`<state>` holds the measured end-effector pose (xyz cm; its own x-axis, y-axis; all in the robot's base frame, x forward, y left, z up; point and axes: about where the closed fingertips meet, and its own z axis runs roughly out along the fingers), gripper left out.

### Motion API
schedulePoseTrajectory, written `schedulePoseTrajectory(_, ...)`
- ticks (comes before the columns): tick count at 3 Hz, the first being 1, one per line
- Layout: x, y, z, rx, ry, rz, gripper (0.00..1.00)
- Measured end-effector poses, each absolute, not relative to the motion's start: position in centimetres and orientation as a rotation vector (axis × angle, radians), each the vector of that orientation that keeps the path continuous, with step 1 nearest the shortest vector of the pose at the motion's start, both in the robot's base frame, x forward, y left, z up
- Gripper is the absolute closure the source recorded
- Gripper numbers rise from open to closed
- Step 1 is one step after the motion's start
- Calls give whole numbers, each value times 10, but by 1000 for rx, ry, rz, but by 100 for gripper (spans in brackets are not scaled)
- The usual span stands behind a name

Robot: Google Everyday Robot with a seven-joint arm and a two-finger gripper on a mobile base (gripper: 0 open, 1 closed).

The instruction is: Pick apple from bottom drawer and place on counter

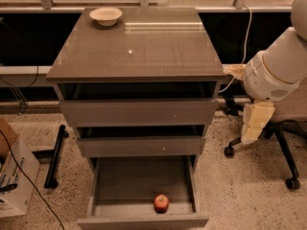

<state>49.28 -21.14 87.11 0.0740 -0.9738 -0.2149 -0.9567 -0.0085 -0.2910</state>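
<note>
The apple (161,202), small and red, lies in the open bottom drawer (144,183), near its front wall and right of centre. The counter (144,49) is the glossy grey-brown top of the cabinet. My gripper (254,122) hangs as a cream piece below the white arm (276,71), to the right of the cabinet at about the height of the upper drawers. It is well above and to the right of the apple and touches nothing.
A cream bowl (106,16) stands at the counter's back left. An office chair (283,128) is behind the arm at the right. A cardboard box (14,176) and a black bar (55,155) lie on the floor at the left.
</note>
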Motion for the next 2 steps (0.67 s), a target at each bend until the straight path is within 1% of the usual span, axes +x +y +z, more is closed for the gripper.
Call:
schedulePoseTrajectory(1, 493, -203, 863, -1994, 1916, -59, 0)
schedulePoseTrajectory(2, 501, -192, 830, -1966, 1868, 49, 0)
